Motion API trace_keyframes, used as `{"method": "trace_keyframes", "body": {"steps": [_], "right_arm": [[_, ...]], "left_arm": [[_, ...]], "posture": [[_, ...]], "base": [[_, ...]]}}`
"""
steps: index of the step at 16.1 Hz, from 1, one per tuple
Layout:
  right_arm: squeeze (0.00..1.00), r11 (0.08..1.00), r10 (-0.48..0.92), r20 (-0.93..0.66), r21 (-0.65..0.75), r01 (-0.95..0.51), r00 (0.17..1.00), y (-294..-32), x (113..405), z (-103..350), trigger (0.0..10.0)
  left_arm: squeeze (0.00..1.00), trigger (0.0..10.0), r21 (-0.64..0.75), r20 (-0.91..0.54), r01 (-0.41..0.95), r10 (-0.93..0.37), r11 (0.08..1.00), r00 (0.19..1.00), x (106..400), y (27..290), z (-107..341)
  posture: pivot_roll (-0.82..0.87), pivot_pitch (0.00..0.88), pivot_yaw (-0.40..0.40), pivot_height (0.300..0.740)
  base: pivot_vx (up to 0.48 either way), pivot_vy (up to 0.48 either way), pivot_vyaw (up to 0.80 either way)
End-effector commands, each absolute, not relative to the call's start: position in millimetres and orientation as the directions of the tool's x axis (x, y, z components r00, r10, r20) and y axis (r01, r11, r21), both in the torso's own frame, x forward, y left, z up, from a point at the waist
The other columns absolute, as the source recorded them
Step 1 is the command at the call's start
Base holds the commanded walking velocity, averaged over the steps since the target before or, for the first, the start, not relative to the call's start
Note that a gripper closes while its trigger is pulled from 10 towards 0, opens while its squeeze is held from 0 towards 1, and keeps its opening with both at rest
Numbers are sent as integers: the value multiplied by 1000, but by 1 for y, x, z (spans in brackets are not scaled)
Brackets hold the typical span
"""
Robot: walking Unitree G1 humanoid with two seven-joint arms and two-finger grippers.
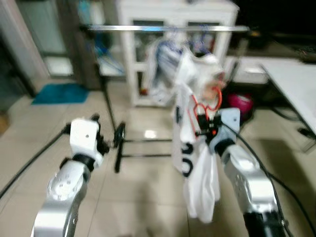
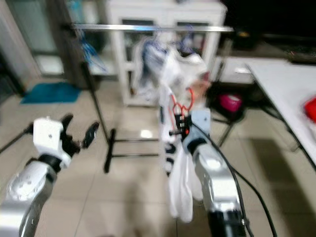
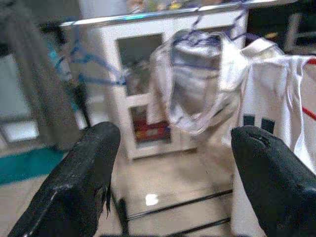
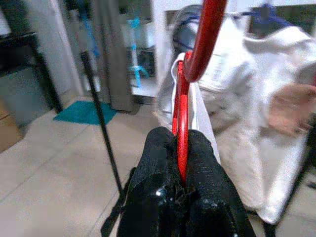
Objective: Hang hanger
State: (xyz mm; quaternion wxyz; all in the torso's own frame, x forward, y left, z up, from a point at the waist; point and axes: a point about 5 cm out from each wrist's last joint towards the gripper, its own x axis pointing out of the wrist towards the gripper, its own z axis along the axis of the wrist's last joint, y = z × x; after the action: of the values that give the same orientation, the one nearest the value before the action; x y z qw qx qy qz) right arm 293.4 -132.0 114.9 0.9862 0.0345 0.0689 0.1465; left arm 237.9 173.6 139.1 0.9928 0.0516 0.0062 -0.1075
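Note:
A red hanger (image 1: 210, 105) carries a white garment (image 1: 197, 173) that hangs down to the right of centre. My right gripper (image 1: 207, 127) is shut on the hanger's red wire (image 4: 182, 133), below its hook (image 4: 207, 34). The silver rail (image 1: 168, 28) of a clothes rack runs across the top, above the hanger. On it hang blue hangers with a pale garment (image 3: 197, 84). My left gripper (image 1: 109, 138) is open and raised at the left, holding nothing, with both black fingers (image 3: 84, 182) framing the rack.
The rack's black post (image 1: 106, 94) and floor bars (image 1: 143, 148) stand on the tiled floor ahead. A white cabinet (image 1: 133, 59) is behind the rail. A white table (image 1: 296, 84) lies at the right, a pink object (image 1: 239, 102) near it, a teal mat (image 1: 59, 93) at the left.

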Motion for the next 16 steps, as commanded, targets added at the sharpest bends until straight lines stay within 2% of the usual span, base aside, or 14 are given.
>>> {"method": "trace_keyframes", "body": {"steps": [1, 10, 13, 16], "right_arm": [[0, 938, 343, -77, 76, -337, 936, -120, 297, 128, 10000], [0, 901, 429, -42, 85, -425, 902, -104, 299, 140, 10000], [0, 860, 508, -33, 83, -504, 861, -95, 296, 144, 10000], [0, 862, 505, -34, 78, -502, 862, -95, 297, 146, 10000]], "left_arm": [[0, 10000, 118, -27, 188, -186, 975, 982, 239, 179, 141], [0, 10000, 134, -49, 179, -174, 975, 984, 237, 182, 138], [0, 10000, 137, -49, 186, -181, 973, 982, 240, 180, 139], [0, 10000, 137, -45, 188, -183, 973, 982, 239, 179, 140]], "posture": [[-4, 0, 27, 740], [4, 0, 18, 740], [4, 0, 19, 740], [5, 0, 13, 740]], "base": [[409, 0, 631], [432, 0, 0], [434, 0, 0], [433, 0, 0]]}}
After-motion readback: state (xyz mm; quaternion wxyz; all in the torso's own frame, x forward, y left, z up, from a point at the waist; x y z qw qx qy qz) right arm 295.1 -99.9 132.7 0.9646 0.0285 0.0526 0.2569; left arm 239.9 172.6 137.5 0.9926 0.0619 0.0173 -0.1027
